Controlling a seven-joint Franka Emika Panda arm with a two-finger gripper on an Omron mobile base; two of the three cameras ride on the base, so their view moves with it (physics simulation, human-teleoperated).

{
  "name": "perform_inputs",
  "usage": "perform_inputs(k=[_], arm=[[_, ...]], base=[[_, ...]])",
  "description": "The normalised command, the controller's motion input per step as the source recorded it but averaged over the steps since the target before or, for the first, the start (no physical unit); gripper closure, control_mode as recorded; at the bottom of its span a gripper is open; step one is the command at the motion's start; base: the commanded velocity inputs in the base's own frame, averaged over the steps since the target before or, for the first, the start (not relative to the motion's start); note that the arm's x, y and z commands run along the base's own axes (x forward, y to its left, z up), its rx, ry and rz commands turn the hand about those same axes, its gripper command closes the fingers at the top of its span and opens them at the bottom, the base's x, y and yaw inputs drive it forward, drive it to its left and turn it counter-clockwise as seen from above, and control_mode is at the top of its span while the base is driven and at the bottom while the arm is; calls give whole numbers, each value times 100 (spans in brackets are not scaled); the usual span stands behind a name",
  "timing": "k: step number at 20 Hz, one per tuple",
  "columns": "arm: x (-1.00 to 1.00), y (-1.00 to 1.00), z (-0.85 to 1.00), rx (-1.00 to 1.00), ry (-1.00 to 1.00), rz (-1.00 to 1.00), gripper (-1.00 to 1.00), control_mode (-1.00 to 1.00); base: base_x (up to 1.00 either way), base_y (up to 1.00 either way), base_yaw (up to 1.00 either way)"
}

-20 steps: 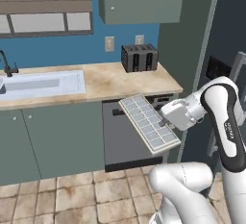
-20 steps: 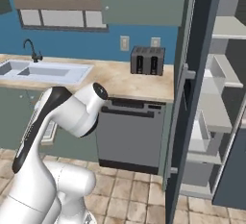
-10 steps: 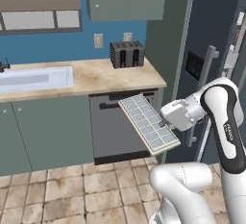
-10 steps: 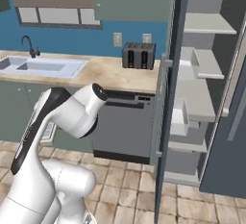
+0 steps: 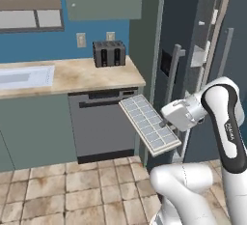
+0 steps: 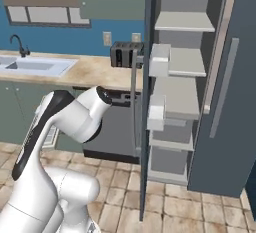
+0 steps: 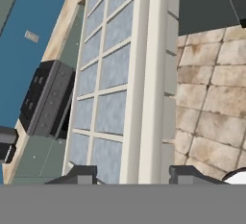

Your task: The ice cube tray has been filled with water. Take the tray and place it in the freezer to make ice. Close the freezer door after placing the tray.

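My gripper (image 5: 165, 122) is shut on the long edge of the ice cube tray (image 5: 147, 123), a pale grid of square cells held level above the floor, in front of the dishwasher. In the hand view the tray (image 7: 111, 81) runs away from the fingertips (image 7: 80, 173), and the water (image 7: 115, 67) gives its cells a bluish sheen. The freezer door (image 5: 170, 69), with its black dispenser panel and bar handle, stands open just behind the tray. From the right base view the freezer (image 6: 181, 77) shows white shelves, and the freezer door (image 6: 147, 107) stands edge-on, carrying bins.
A black toaster (image 5: 109, 53) stands on the beige counter (image 5: 72, 76) above the grey dishwasher (image 5: 99, 122). The sink (image 6: 30, 66) and faucet are at the left. The plain fridge door (image 6: 227, 97) is shut on the right. Tiled floor (image 5: 72, 190) lies below.
The whole scene has slid left in both base views, so the base has driven right toward the fridge. The tray stays in my gripper at the same height.
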Motion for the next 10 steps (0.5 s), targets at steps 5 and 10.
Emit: perform_inputs(k=[5,10], arm=[[0,0,0,0,0,0,100,100],[0,0,0,0,0,0,100,100]], base=[[-23,-69,0],[-16,-73,0]])
